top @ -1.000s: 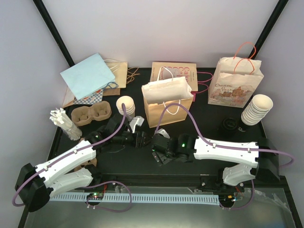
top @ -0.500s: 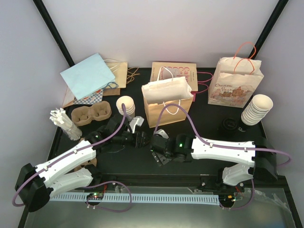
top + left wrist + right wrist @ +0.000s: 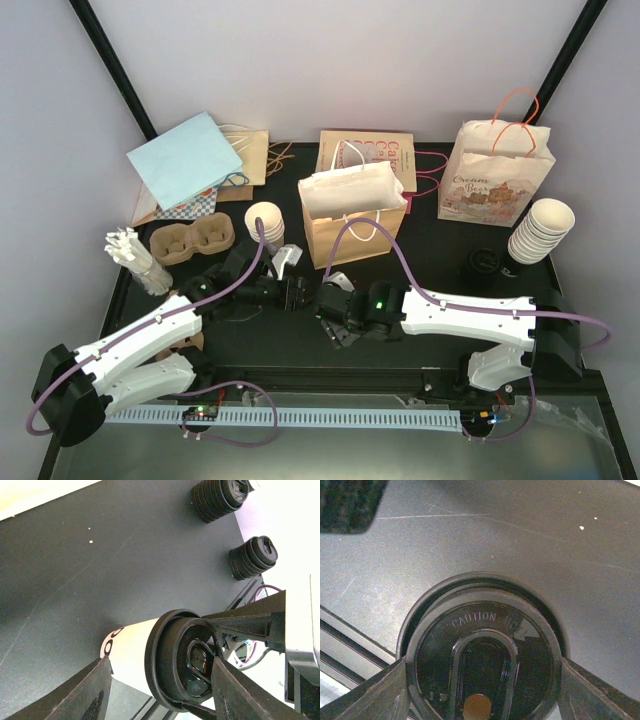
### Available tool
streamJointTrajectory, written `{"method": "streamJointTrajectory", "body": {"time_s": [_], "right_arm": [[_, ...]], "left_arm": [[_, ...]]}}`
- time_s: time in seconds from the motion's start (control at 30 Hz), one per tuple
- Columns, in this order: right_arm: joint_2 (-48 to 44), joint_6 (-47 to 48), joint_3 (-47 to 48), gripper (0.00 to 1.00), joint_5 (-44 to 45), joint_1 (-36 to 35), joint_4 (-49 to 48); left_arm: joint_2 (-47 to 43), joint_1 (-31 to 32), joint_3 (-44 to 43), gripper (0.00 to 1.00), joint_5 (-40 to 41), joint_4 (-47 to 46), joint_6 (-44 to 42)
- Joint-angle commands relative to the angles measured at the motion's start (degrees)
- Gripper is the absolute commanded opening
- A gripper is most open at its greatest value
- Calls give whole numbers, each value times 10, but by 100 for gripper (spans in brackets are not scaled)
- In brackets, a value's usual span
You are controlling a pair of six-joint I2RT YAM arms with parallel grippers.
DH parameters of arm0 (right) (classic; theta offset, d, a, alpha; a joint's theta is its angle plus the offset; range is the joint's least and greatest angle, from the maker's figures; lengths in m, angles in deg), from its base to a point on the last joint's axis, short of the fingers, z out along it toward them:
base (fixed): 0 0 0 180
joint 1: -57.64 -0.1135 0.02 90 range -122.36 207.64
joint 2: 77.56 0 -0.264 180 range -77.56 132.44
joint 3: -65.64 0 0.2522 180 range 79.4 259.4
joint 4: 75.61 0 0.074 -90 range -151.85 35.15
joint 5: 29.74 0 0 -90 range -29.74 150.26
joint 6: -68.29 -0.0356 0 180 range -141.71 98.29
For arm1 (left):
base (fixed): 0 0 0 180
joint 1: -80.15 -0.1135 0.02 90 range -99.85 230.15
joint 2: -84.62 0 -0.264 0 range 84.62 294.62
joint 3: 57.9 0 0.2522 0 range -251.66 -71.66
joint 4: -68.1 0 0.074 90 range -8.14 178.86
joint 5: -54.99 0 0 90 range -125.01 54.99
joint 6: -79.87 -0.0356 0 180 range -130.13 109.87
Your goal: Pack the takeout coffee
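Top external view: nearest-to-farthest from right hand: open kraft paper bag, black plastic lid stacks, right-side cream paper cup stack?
1. Open kraft paper bag, just behind the right hand.
2. Black plastic lid stacks, to its right.
3. Cream paper cup stack, far right.

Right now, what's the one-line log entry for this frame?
phase: lidding | left gripper: part open near cup | right gripper: astride lid, grip unclear | lid: atop cup

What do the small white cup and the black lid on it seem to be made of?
The small cream-white tapered cup looks like matte paper: dull, flat sides without shine. The round black lid looks like moulded plastic, slightly glossy: raised CAUTION lettering and soft highlights on its ridges.
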Motion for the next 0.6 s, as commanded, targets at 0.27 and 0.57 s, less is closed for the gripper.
{"method": "streamJointTrajectory", "body": {"time_s": [0.27,0.57], "right_arm": [[-10,4,1,74,19,-4,10],[-8,12,-13,72,-4,-4,-4]], "left_arm": [[-18,-8,-4,57,20,24,-13],[-17,-9,-2,57,19,25,-13]]}}
